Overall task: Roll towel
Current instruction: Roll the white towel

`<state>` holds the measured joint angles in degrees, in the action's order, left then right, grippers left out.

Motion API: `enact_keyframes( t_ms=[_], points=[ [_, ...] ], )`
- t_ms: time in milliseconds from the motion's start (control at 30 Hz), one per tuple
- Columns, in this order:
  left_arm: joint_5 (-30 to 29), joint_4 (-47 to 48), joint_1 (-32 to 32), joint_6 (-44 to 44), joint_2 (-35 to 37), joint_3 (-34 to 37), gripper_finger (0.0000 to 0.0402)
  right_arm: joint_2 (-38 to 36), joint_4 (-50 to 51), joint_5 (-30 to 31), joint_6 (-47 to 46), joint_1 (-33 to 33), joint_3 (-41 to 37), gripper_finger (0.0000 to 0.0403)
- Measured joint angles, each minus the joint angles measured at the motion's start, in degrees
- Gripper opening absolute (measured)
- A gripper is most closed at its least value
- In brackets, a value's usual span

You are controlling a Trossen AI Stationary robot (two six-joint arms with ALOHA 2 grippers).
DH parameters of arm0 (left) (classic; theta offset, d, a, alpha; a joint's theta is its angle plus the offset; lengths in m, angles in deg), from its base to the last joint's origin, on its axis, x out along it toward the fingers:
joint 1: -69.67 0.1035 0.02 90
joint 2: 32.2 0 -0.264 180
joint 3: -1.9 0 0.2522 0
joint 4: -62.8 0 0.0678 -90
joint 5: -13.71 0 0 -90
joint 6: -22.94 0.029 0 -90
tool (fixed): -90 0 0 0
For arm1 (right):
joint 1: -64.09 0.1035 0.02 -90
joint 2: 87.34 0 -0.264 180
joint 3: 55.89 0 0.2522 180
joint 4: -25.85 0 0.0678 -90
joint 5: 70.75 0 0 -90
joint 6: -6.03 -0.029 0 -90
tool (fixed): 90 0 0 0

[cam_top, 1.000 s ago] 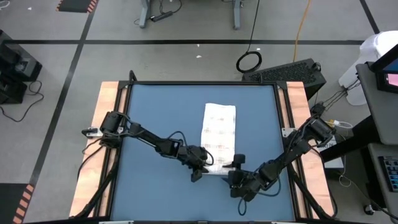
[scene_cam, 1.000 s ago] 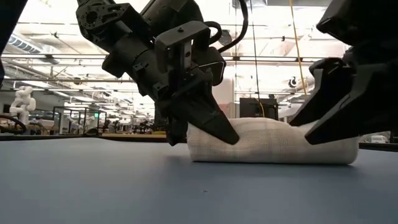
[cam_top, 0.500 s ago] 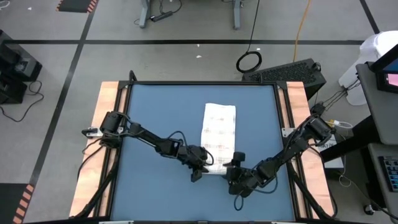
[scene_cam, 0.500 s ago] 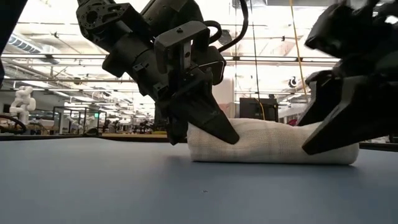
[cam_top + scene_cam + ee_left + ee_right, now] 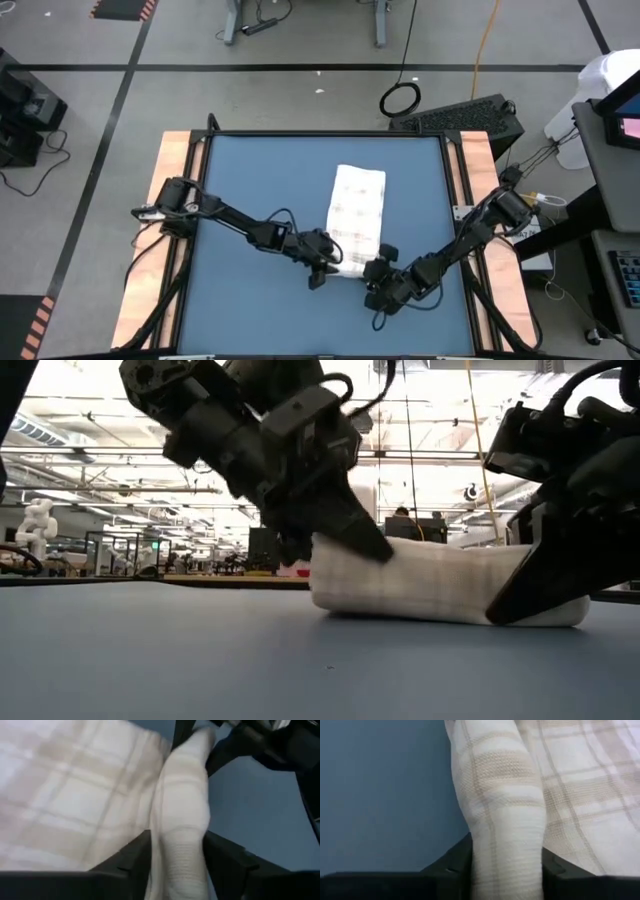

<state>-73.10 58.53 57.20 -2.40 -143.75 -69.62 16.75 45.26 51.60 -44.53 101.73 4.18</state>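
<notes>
The towel (image 5: 358, 212), white with a faint beige plaid, lies on the blue table (image 5: 250, 200). Its far part is spread flat and its near end is wound into a roll (image 5: 440, 585). My left gripper (image 5: 326, 264) is shut on the roll's left end. My right gripper (image 5: 378, 272) is shut on its right end. In the left wrist view the roll (image 5: 181, 835) runs between the two fingers. In the right wrist view the roll (image 5: 500, 810) does the same, with the flat cloth (image 5: 590, 795) beside it. My left gripper pinches the roll's left end (image 5: 180, 870) between its two fingers (image 5: 125, 867), which slant down from the left and lie along the roll. That end (image 5: 335, 575) is raised slightly off the table. My right gripper pinches the roll's right end (image 5: 506, 865) between its two fingers (image 5: 452, 865), which slant down from the right and near side and lie along the roll. The roll's right end (image 5: 560, 615) rests on the table.
Wooden strips (image 5: 175, 160) run along the table's left and right edges. There is bare blue table left of the towel and at the far side. Beyond the far edge, a cable coil (image 5: 400, 98) and a dark case (image 5: 465, 118) lie on the floor.
My left gripper has risen a little, and the roll's left end has come up off the table with it. My right gripper has rolled its wrist and moved in onto the roll's right end. The towel's flat far part has shifted slightly toward the table's right edge.
</notes>
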Motion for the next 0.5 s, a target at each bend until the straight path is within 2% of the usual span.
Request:
enact_keyframes(
  t_ms=[167, 333, 400, 500],
  points=[
    [-0.7, 1.1, -0.1, 7.8, 4.3, 0.0, 0.0208, 0.5, -1.4, -0.3, -1.7, 0.3, 0.0, 0.0098],
    [-1.2, -0.6, -3.3, 16.1, 6.0, 0.0, 0.0215, 0.6, -1.4, -1.2, -5.5, 0.3, 0.0, 0.0094],
    [-4.5, -0.8, -5.7, 20.0, 5.5, 0.0, 0.0215, 0.6, -1.4, -1.3, -7.5, 0.3, 0.0, 0.0094],
    [-14.2, -0.4, -9.4, 26.7, 3.4, 0.0, 0.0215, 0.6, -1.5, -1.3, -9.2, 0.3, 0.0, 0.0094]
  ],
)
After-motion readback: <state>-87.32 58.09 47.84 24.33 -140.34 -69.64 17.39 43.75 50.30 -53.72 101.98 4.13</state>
